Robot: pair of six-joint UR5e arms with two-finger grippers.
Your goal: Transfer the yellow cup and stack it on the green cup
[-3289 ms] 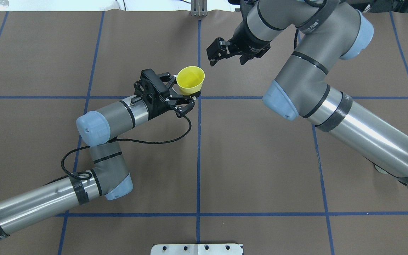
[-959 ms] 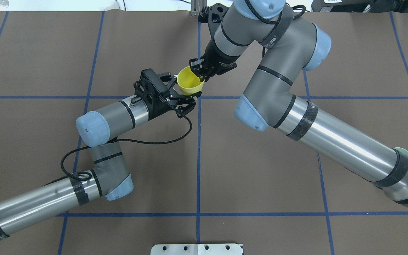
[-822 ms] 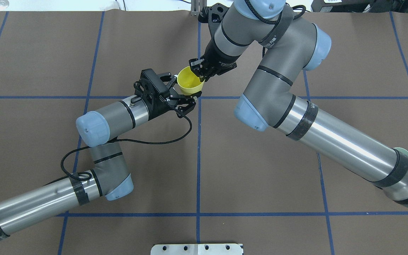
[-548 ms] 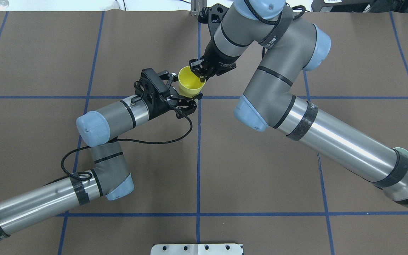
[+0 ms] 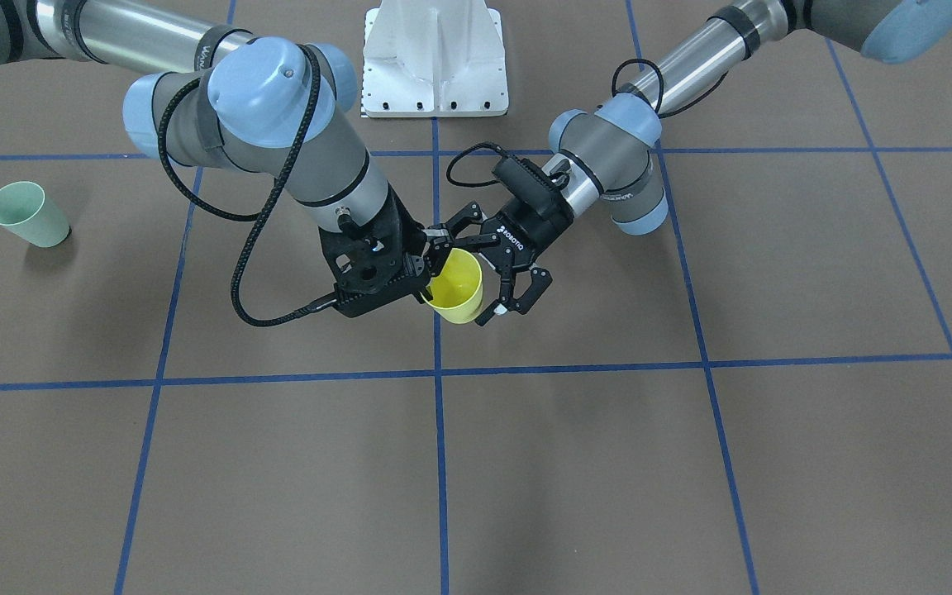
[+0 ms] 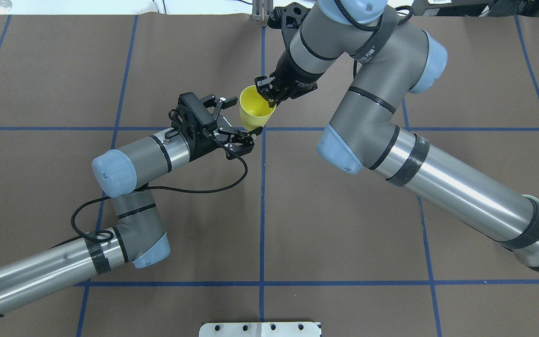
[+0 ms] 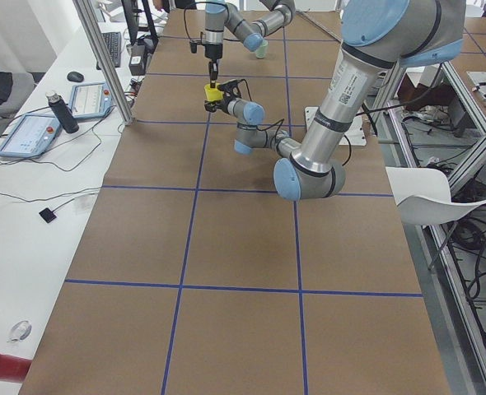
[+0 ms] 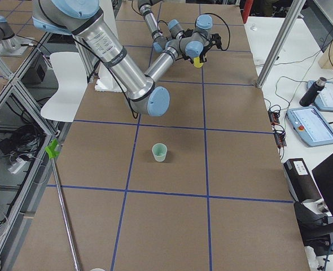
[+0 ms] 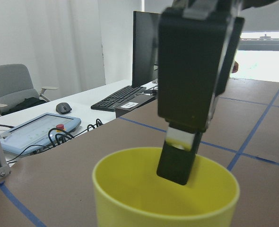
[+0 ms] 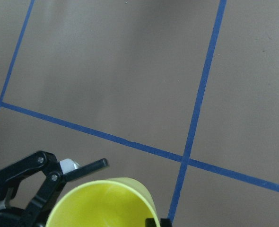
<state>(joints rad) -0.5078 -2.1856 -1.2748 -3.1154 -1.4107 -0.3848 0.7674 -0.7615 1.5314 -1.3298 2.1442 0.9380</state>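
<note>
Facing the robot, the green cup (image 5: pixel 27 214) stands upright alone toward one end of the table (image 5: pixel 691 463), well apart from the yellow cup (image 5: pixel 458 291). That cup hangs upright mid-table, its rim pinched by the right gripper (image 5: pixel 426 283). The left gripper (image 5: pixel 469 274) is spread wide, a finger on either side of it. Overhead, the right arm (image 6: pixel 461 192) hides nearly all of the green cup. The left wrist view shows one finger (image 9: pixel 177 163) of the right gripper reaching inside the yellow rim.
</note>
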